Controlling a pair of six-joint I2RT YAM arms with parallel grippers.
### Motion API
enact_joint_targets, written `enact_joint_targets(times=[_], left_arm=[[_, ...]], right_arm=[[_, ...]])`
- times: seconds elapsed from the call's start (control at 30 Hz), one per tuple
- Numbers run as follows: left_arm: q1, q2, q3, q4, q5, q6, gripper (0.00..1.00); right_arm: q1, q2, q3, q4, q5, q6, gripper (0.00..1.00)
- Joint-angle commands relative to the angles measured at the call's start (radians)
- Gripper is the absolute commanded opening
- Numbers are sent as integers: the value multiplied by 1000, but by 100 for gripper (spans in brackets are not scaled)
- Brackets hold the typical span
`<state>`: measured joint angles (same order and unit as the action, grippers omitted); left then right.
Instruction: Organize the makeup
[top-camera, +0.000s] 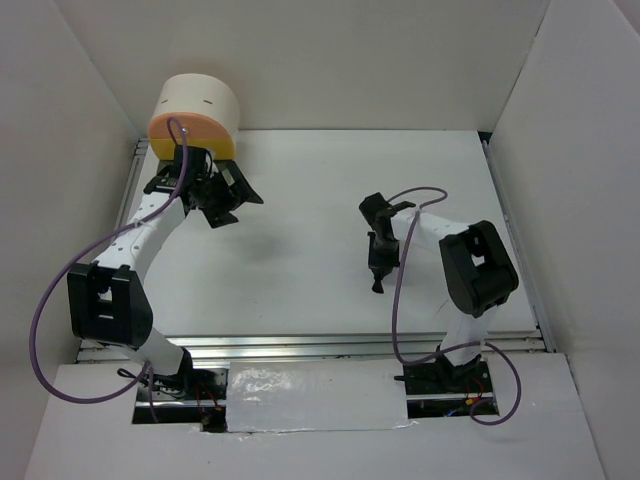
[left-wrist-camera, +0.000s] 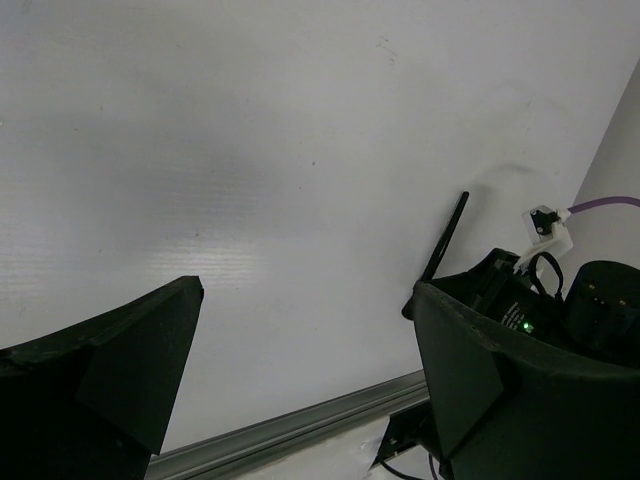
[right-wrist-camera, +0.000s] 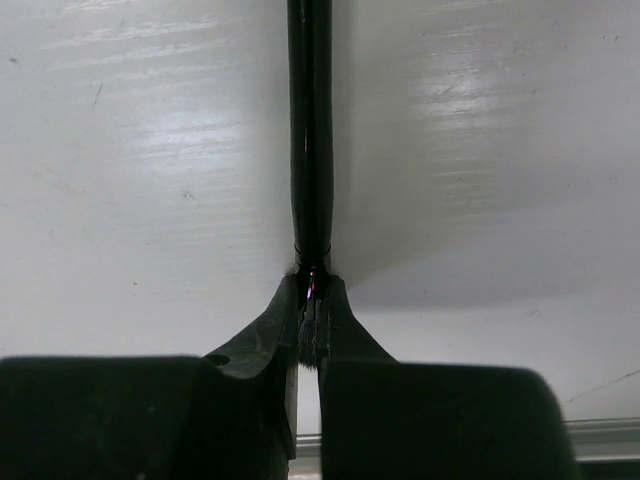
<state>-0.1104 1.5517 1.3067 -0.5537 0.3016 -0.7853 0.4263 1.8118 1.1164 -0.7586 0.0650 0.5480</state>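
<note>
White tabletop (top-camera: 300, 200): R fingers (right-wrist-camera: 265, 335) clamped on thin black makeup brush (right-wrist-camera: 310, 130); L fingers (left-wrist-camera: 130, 360) wide open, by round cream-orange box (top-camera: 195, 115).

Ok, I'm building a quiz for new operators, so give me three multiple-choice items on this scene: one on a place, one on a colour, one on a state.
1. Where does the round box stand?
A) far left corner
B) between the two arm bases
C) far right corner

2. What colour is the brush?
A) pink
B) mint
C) black

3. How is the right tool?
A) wide open
B) shut on the brush
C) shut on nothing

Key:
1 A: the top view shows it at the far left, just beyond the left tool.
2 C: the handle is black in the right wrist view.
3 B: that view shows it pinching the brush at the bristle end.
</note>
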Motion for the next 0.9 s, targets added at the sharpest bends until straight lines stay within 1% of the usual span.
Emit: enact_joint_targets(times=[0.0,0.07,0.2,0.23,0.27,0.37,0.53,0.73,0.87], left_arm=[[-2,-8,-4,28,34,24,100],[-2,-12,-20,43,51,26,99],[-8,-4,-46,100,158,34,100],[-9,4,-46,109,175,35,99],[-15,8,-50,116,192,37,99],[-31,13,-75,164,244,28,99],[-60,13,-109,241,313,-8,99],[-139,67,-136,319,385,-64,99],[-184,84,-164,411,422,-135,99]], right_arm=[[84,58,-96,142,-131,24,0],[97,15,-133,204,-163,26,0],[98,-141,-225,344,-280,40,0],[100,-160,-252,366,-325,38,0],[98,-178,-263,408,-349,35,0],[100,-241,-291,458,-409,18,0],[100,-282,-311,519,-494,4,0],[103,-334,-337,643,-678,65,0],[104,-356,-320,694,-746,104,0]])
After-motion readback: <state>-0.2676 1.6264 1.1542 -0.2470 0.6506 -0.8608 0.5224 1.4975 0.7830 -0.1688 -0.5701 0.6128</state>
